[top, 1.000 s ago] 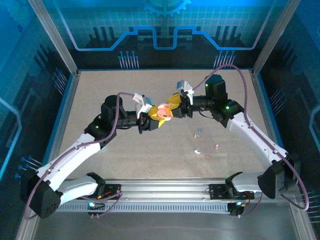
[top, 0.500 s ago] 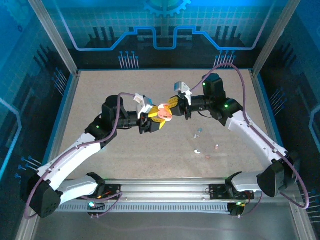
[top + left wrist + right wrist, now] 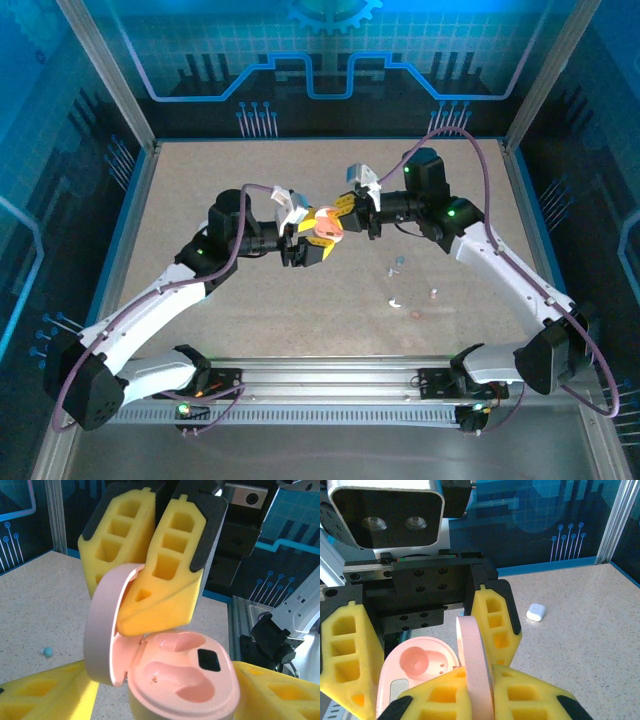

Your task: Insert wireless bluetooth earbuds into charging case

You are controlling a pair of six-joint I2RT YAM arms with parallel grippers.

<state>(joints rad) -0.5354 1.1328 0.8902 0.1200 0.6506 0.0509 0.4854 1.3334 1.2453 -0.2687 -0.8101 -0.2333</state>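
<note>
Right end effector (image 3: 340, 216) clamped on lid (image 3: 475, 665) of open pink charging case (image 3: 182, 680); left end effector (image 3: 308, 237) parted, loose around base. Earbuds (image 3: 397, 264) on desk (image 3: 250, 330), right of case toward near edge, well apart, nearer right arm

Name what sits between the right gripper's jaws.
The right gripper is shut on the raised pink case lid, seen edge-on in the right wrist view.

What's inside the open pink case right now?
Two empty earbud wells in the pink charging case, a dark rectangular patch and small contacts. The right gripper, pinching the lid, hides the back near the hinge.
</note>
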